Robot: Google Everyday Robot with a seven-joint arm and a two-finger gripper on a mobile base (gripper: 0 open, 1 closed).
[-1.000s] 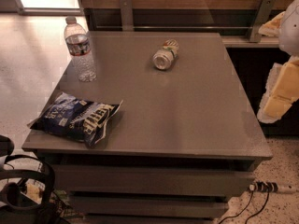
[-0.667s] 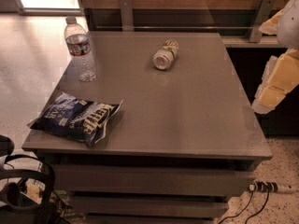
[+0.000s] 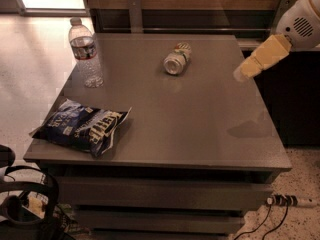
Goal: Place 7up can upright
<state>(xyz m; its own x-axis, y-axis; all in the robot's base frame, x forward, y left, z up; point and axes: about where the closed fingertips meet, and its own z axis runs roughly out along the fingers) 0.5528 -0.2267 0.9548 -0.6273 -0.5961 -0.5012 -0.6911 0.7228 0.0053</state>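
Observation:
The 7up can [image 3: 177, 59] lies on its side on the far middle of the grey table [image 3: 200, 129], its silver end toward me and its green-and-white label behind. My gripper [image 3: 243, 72] hangs over the table's right edge, to the right of the can and apart from it, above the surface. Its yellowish fingers point down and left toward the can. It holds nothing.
A clear plastic water bottle [image 3: 86, 53] stands upright at the far left. A blue chip bag [image 3: 82, 125] lies at the front left. A wooden wall with metal posts runs behind the table. Cables and a power strip [image 3: 285, 201] lie on the floor at right.
My gripper has come down a little and moved left, from beside the table's right edge to over it, closer to the can. The can, bottle and bag have not moved.

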